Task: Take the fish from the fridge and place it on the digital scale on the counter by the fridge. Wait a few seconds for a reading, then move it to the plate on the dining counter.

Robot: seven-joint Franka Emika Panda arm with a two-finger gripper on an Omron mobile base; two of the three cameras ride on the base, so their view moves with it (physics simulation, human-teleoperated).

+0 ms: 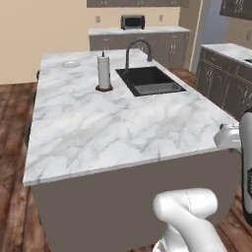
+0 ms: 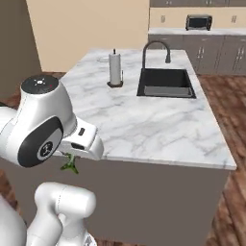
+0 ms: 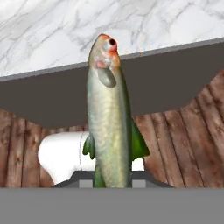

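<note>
My gripper (image 3: 113,180) is shut on the fish (image 3: 109,118), a slim olive-green fish with a reddish head that points up at the dining counter's edge. In the right base view the fish's green tail (image 2: 70,163) hangs below my hand, just in front of the near left corner of the dining counter (image 2: 144,120). The white, grey-veined marble top (image 1: 98,128) stretches ahead of me. The plate (image 1: 70,64) is a small pale dish at the counter's far left end, and the right base view has the plate (image 2: 103,59) behind the paper towel roll.
A paper towel roll (image 1: 104,73) stands mid-counter beside a black sink (image 1: 150,81) with a dark faucet (image 1: 135,49). A wall counter with a toaster oven (image 1: 133,21) is behind. Grey cabinets (image 1: 226,83) line the right. The floor is wooden.
</note>
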